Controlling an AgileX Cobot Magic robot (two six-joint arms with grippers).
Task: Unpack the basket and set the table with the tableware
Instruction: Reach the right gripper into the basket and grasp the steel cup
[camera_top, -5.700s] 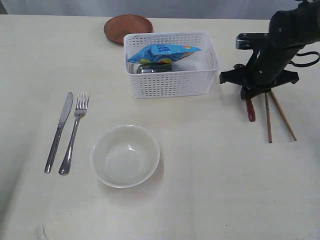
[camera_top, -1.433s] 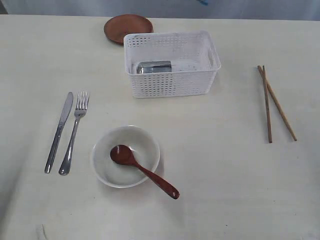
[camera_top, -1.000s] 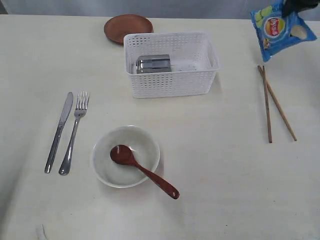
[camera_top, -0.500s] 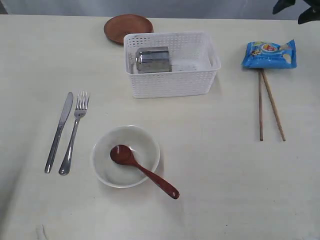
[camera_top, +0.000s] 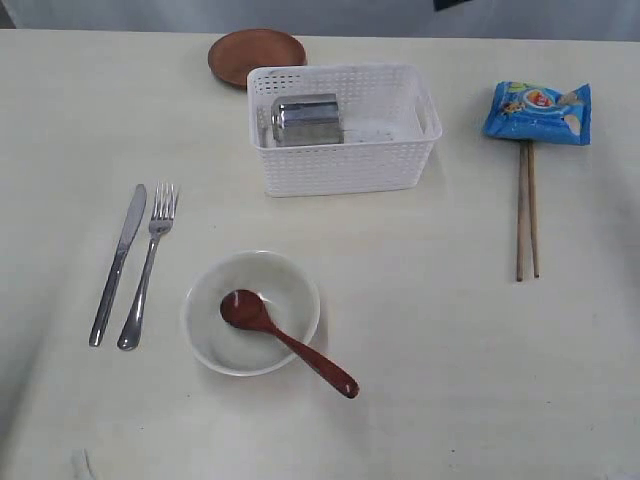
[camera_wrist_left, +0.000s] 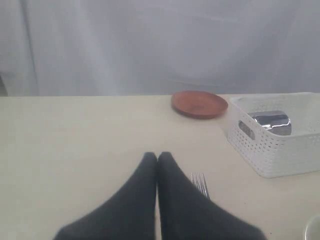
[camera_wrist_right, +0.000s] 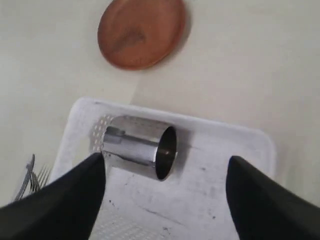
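The white basket (camera_top: 345, 172) stands at the back of the table (camera_top: 430, 330), with a steel cup (camera_top: 307, 118) lying on its side inside. My right gripper (camera_wrist_right: 166, 161) hangs open above the basket (camera_wrist_right: 227, 129), its fingers either side of the cup (camera_wrist_right: 135, 144) and apart from it. A brown plate (camera_top: 257, 55) lies behind the basket. Knife (camera_top: 118, 262) and fork (camera_top: 148, 265) lie at the left. A reddish-brown spoon (camera_top: 290, 345) rests in the white bowl (camera_top: 203, 288). Two chopsticks (camera_top: 526, 215) lie at the right. My left gripper (camera_wrist_left: 157, 156) is shut and empty above the table near the fork (camera_wrist_left: 201, 182).
A blue chip bag (camera_top: 538, 110) lies on the far ends of the chopsticks at the right. The left wrist view also takes in the plate (camera_wrist_left: 199, 103) and the basket (camera_wrist_left: 280, 150). A bit of my right gripper shows at the top edge of the exterior view.
The chip bag went from hanging in my right gripper to lying on the chopsticks' far ends. The chopsticks have come together, side by side. My right gripper has opened and all but left the exterior view.
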